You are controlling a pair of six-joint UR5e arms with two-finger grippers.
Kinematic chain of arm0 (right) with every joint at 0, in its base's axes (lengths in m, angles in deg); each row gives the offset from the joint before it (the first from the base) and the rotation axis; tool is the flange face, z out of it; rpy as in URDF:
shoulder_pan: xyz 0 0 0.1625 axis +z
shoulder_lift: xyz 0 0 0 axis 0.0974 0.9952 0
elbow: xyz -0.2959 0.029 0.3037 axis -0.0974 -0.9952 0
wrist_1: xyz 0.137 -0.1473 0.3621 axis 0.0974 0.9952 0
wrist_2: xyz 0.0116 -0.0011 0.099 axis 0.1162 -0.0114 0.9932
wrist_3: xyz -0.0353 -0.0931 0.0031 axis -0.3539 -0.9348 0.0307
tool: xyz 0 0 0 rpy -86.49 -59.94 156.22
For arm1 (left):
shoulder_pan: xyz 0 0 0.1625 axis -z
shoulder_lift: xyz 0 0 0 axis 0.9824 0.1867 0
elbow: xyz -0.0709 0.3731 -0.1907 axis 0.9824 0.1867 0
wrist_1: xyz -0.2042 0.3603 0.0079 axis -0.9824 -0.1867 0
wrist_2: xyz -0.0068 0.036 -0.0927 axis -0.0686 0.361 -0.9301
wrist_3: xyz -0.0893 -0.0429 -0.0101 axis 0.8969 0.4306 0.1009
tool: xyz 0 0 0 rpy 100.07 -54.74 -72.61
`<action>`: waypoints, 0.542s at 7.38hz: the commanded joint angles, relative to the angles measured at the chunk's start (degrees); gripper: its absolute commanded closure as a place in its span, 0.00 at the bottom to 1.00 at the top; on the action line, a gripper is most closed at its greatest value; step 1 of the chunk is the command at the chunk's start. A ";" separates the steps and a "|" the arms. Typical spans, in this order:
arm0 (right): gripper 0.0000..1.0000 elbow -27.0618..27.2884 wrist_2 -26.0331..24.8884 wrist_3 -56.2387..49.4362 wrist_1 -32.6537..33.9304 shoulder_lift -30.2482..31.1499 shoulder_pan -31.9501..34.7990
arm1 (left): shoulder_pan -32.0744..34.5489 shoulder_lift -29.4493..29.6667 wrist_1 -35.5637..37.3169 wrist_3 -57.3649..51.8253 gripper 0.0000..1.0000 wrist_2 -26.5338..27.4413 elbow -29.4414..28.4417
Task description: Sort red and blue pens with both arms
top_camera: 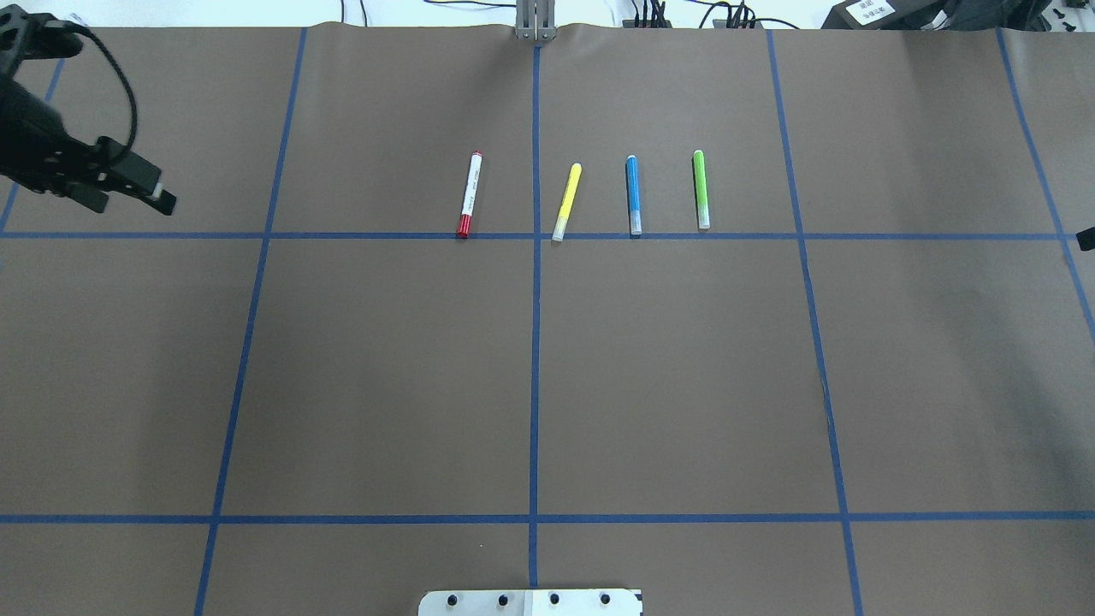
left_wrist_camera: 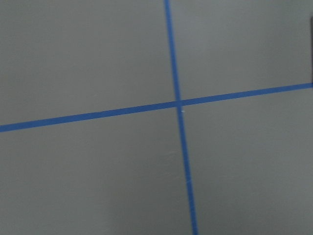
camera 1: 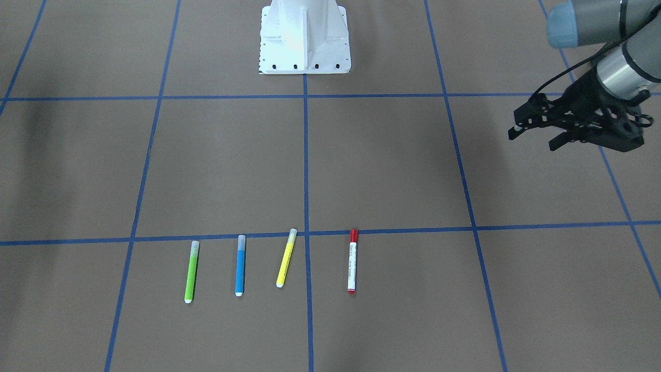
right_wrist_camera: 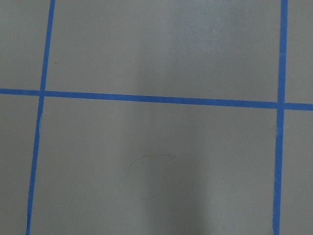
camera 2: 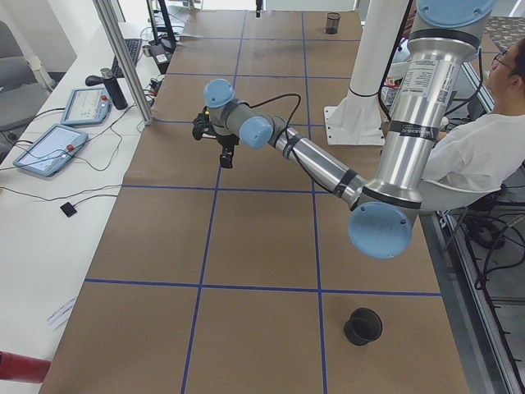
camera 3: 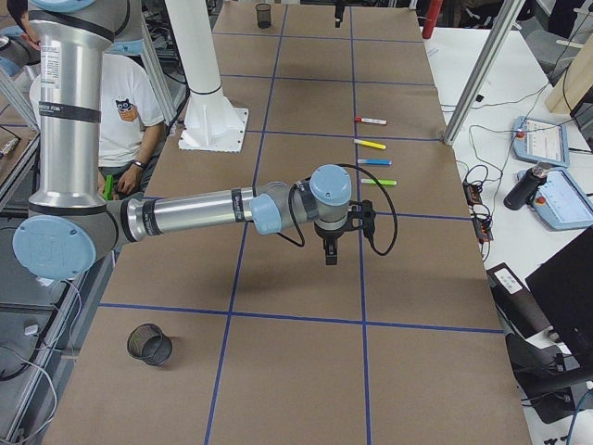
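Observation:
Two task pens lie in a row with two others on the brown table. The red pen (camera 1: 352, 261) (top_camera: 469, 194) has a white barrel and red cap. The blue pen (camera 1: 240, 264) (top_camera: 633, 194) lies two places over, with a yellow marker between them. My left gripper (camera 1: 534, 138) (top_camera: 133, 205) hovers open and empty far out to the side of the row, nearest the red pen's end. My right gripper (camera 3: 330, 252) hangs over bare table beyond the green end of the row. It is open.
A yellow marker (camera 1: 286, 258) and a green marker (camera 1: 191, 271) share the row. Black mesh cups (camera 2: 362, 326) (camera 3: 149, 344) stand at the table's two ends. The white robot base (camera 1: 304, 36) is at mid table. A person (camera 2: 484, 156) sits beside it.

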 commanded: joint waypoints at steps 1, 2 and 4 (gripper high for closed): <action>0.01 0.38 -4.65 6.65 -1.47 -1.92 -3.96 | -10.56 11.50 -0.10 10.19 0.00 10.12 -5.89; 0.01 0.38 -4.65 6.57 -1.47 -3.06 -5.81 | -12.61 17.22 -0.45 10.40 0.00 10.35 -12.55; 0.01 2.21 -4.74 7.27 -1.38 -3.16 -8.11 | -16.48 23.06 -13.36 10.58 0.00 16.90 -25.91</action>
